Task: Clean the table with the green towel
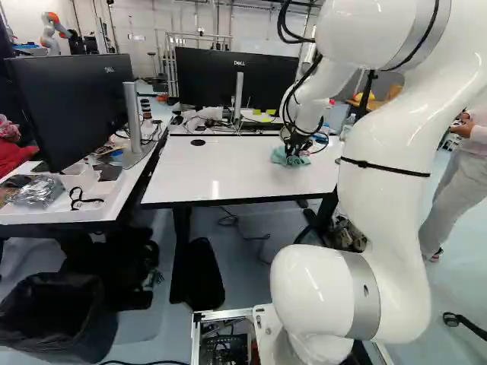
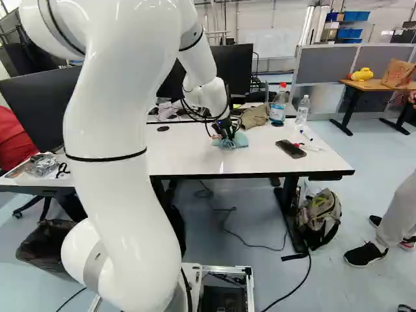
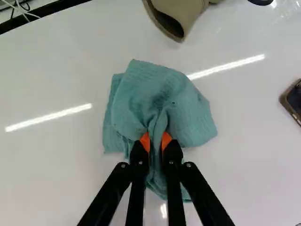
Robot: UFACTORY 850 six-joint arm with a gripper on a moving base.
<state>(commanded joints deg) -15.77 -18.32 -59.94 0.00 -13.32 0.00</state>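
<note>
The two-finger gripper (image 3: 156, 142) pinches a bunched fold of the green towel (image 3: 155, 92) between its orange pads (image 3: 145, 141), the rest spread over the white table (image 3: 56, 169), presumably so that loose cloth can wipe without slipping from the grasp

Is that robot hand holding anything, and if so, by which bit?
Yes: the hand pinches the green towel by a bunched fold between its orange pads, in from the edges.

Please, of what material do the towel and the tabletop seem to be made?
The towel looks like soft woven or knitted cloth: it folds, showing fine ribs. The tabletop seems glossy white laminate or painted board: lights reflect in it as streaks.
</note>
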